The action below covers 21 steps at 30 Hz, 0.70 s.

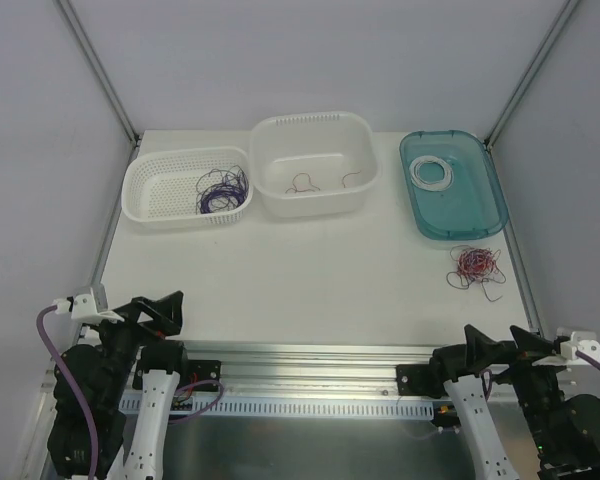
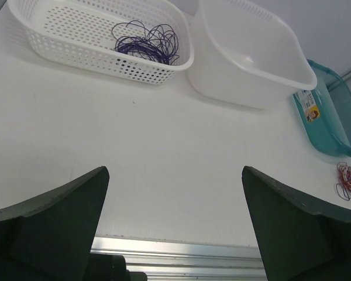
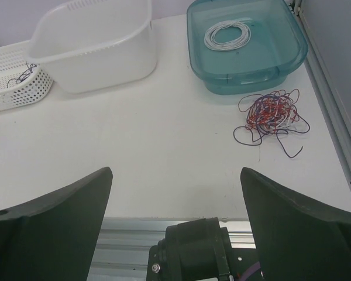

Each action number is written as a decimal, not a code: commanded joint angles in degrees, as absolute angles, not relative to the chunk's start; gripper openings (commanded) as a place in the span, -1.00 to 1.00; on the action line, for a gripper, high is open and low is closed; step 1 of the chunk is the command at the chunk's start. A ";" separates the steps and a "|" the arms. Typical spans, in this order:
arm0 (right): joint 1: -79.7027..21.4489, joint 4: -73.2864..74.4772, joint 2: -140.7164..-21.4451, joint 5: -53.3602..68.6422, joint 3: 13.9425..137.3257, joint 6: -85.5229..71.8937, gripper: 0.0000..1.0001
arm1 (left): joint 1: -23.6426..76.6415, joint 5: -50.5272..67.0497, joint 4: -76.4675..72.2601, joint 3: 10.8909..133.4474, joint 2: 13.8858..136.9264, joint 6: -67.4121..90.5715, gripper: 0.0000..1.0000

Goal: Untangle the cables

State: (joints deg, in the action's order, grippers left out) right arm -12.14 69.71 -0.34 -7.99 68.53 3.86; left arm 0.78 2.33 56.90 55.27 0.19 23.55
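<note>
Both of my grippers are held high at the near edge of the table [image 1: 310,270]. My left gripper [image 2: 174,171] has its dark, wedge-shaped fingers spread wide with nothing between them. My right gripper [image 3: 175,171] is spread just as wide and is also empty.

The tangled cables [image 3: 272,114] lie loose on the bare table at the far right, just in front of the teal tray [image 3: 245,79] and apart from it. They are a knot of very thin, curly red, purple and white wires, with a few purple loops straying out towards me. Nothing stands between my right gripper and that knot, only smooth white tabletop.

The teal tray is translucent plastic with rounded corners, and a neat white wire coil [image 3: 227,35] lies flat inside it. To its left stands a deep, smooth-walled white tub [image 3: 99,64] holding a few red wire strands [image 1: 302,184]. Further left, just beside the tub, is a shallow white basket [image 2: 93,55] with perforated walls. A bundle of purple wires [image 2: 146,44] is curled in its right half. A ribbed aluminium rail [image 1: 310,350] runs along the table edge between my two bases.
</note>
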 commanded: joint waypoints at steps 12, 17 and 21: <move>-11.95 72.51 -14.74 -6.58 67.33 3.43 0.93 | 0.88 8.70 58.10 49.84 -2.57 31.90 0.98; -11.95 69.97 -23.89 -12.12 63.47 -2.54 0.93 | 0.88 9.67 58.18 46.59 3.59 34.45 0.98; -11.95 65.49 -31.54 -15.55 59.95 -6.85 0.93 | 0.97 13.35 58.09 43.51 8.78 35.16 0.98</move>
State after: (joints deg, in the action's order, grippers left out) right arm -12.14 68.88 -27.99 -10.81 61.69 -1.91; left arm 0.78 9.15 58.59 45.67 4.19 33.08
